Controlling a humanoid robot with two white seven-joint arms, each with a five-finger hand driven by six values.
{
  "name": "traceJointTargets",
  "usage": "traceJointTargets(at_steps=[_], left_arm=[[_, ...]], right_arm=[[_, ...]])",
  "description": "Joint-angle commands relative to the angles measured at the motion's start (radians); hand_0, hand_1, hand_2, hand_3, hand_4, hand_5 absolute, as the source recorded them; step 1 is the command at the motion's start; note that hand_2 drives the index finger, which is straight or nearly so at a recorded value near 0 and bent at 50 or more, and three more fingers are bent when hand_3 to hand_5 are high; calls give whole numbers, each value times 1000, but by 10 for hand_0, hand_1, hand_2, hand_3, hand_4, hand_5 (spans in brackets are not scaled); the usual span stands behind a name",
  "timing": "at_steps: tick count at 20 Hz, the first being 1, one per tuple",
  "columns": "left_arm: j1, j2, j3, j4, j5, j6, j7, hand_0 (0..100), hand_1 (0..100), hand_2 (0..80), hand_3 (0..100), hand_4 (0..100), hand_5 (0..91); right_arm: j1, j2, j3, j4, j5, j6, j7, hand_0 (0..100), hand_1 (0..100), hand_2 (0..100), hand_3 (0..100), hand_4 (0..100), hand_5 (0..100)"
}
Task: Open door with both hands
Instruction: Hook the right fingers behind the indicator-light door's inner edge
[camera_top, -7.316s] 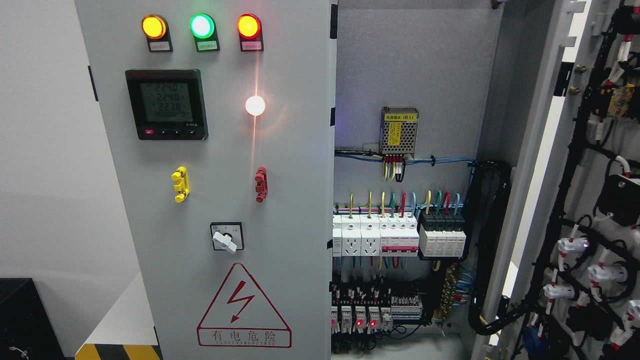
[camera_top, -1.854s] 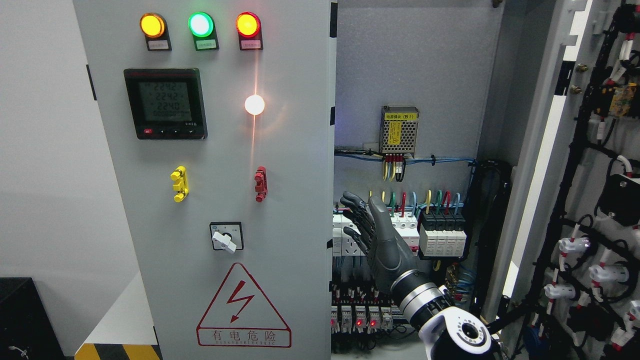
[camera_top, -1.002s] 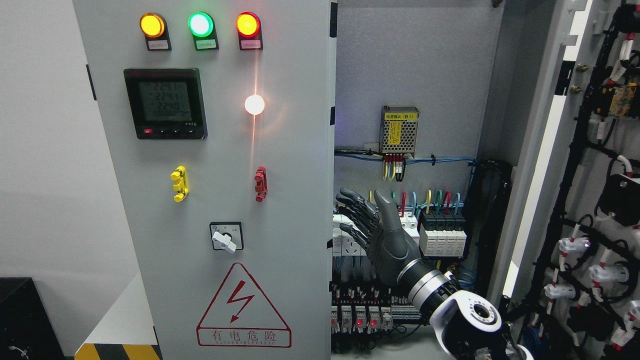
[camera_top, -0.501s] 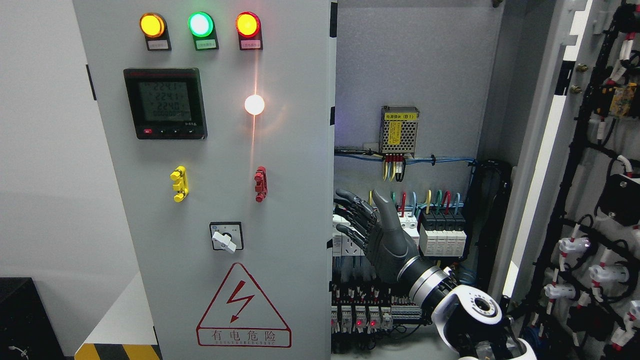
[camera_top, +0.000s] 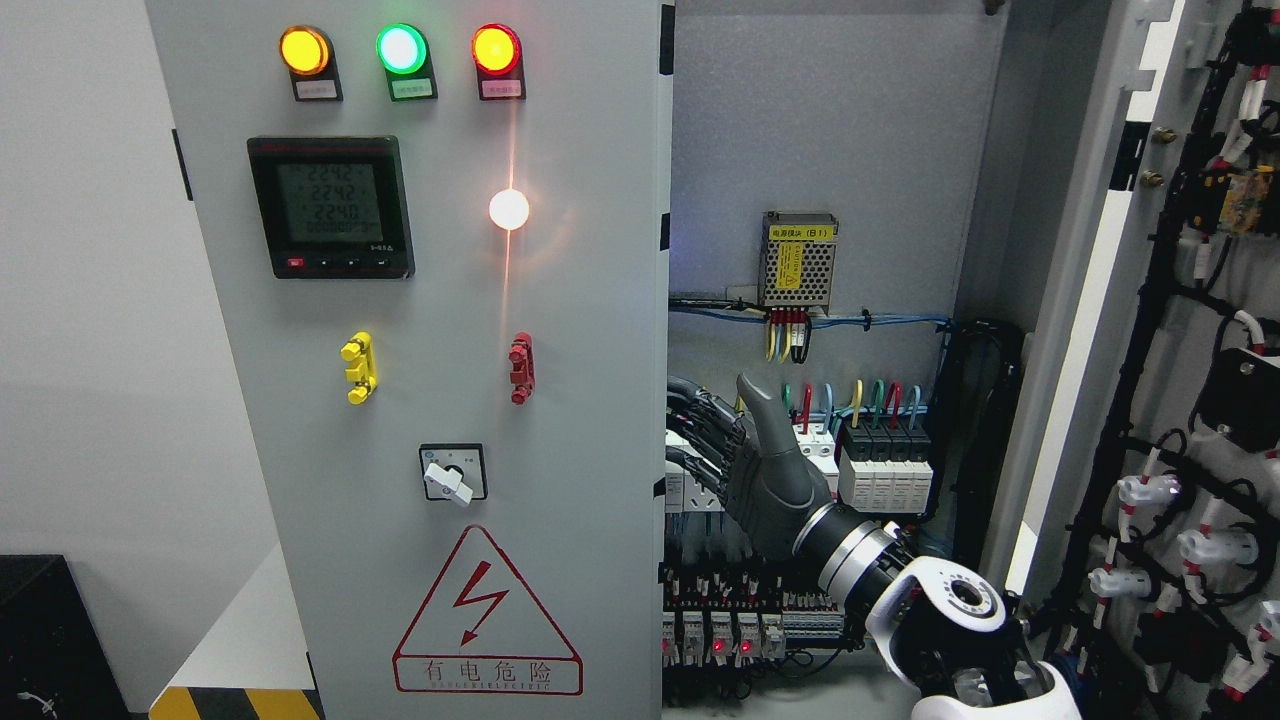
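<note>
- Where the cabinet stands open, the right hand (camera_top: 750, 465) reaches in from the lower right, its arm entering at the bottom right corner.
- Right hand: dark grey, fingers (camera_top: 700, 415) spread and slightly bent, thumb upright, nothing held; fingertips lie at the inner edge of the left door (camera_top: 600, 400), contact cannot be told.
- Left door: grey panel, closed or nearly so, filling the left half of the view, just left of the hand.
- On the left door: three lamps (camera_top: 400, 50) (amber, green, red) at top, meter (camera_top: 331, 207) below them, white lamp (camera_top: 509, 209), yellow clip (camera_top: 359, 368), red clip (camera_top: 521, 368), rotary switch (camera_top: 453, 472), warning triangle (camera_top: 487, 615).
- Right door (camera_top: 1180, 400): swung wide open at the far right, wiring on its inner face, well apart from the hand.
- Interior: breakers (camera_top: 870, 470) behind and right of the hand; power supply (camera_top: 798, 261) above.
</note>
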Motion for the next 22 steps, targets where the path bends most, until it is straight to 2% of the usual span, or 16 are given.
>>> traceJointTargets(at_steps=[1, 3, 6, 11, 15, 20, 22], left_arm=[[0, 0, 32, 0, 2, 0, 0, 0, 0, 0, 0, 0, 0], [0, 0, 32, 0, 2, 0, 0, 0, 0, 0, 0, 0, 0], [0, 0, 31, 0, 2, 0, 0, 0, 0, 0, 0, 0, 0], [0, 0, 32, 0, 2, 0, 0, 0, 0, 0, 0, 0, 0], [0, 0, 32, 0, 2, 0, 0, 0, 0, 0, 0, 0, 0], [0, 0, 31, 0, 2, 0, 0, 0, 0, 0, 0, 0, 0], [0, 0, 31, 0, 2, 0, 0, 0, 0, 0, 0, 0, 0]], right_arm=[[-15, 6, -6, 25, -1, 5, 11, 0, 0, 0, 0, 0, 0], [-20, 6, -6, 39, -2, 5, 11, 0, 0, 0, 0, 0, 0], [-25, 6, -6, 48, -1, 5, 67, 0, 0, 0, 0, 0, 0], [-43, 6, -8, 70, -2, 5, 77, 0, 0, 0, 0, 0, 0], [-45, 6, -21, 79, -1, 5, 133, 0, 0, 0, 0, 0, 0], [-45, 6, -21, 93, -2, 5, 140, 0, 0, 0, 0, 0, 0], [-45, 6, -21, 94, -1, 5, 173, 0, 0, 0, 0, 0, 0]])
